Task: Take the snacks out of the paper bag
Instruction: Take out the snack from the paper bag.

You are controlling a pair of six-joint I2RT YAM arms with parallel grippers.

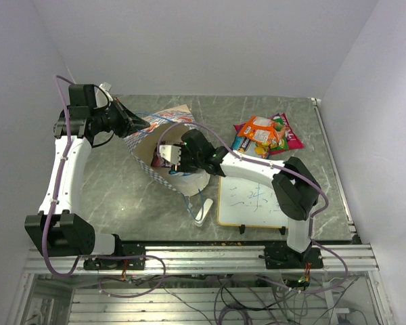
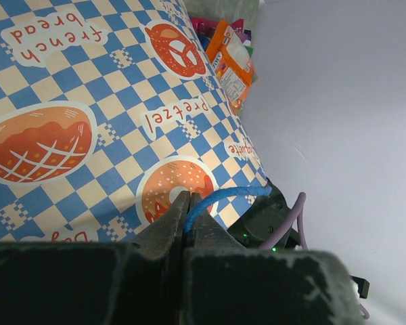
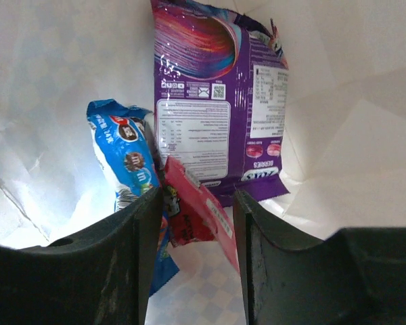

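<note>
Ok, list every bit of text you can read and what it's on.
"french bread": bag, upside down.
"pretzel": bag, upside down.
"BERRIES": purple packet.
Unreadable: purple packet's fine print, blue packet, red packet, orange packet, whiteboard scribbles.

A framed whiteboard [image 1: 249, 203] is laid flat near the grey table's [image 1: 142, 203] near edge. A white eraser [image 1: 204, 211] is seen just beside its left side.
</note>
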